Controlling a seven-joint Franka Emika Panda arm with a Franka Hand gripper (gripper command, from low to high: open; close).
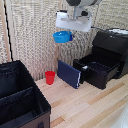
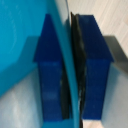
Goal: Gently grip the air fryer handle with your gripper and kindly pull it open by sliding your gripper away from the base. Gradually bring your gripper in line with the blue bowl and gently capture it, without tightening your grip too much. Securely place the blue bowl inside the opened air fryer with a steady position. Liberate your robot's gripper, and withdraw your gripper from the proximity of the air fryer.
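Note:
My gripper (image 1: 69, 33) hangs high at the top middle of the exterior view, shut on the rim of the blue bowl (image 1: 62, 37), which it holds in the air. In the wrist view the blue fingertips (image 2: 49, 75) pinch the bowl's thin rim (image 2: 67, 55), with the bowl's blue inside filling one side. The black air fryer (image 1: 111, 47) stands at the exterior view's right. Its deep drawer (image 1: 97, 70) is pulled out and open toward the middle. The handle is not clearly visible. The bowl is well above and to the left of the drawer.
A flat dark-blue slab (image 1: 69, 74) leans beside the drawer's front. A small red cup (image 1: 50, 77) stands on the wooden table (image 1: 90, 107). A black fabric bin (image 1: 20, 97) with compartments fills the lower left. A wicker screen (image 1: 35, 35) stands behind.

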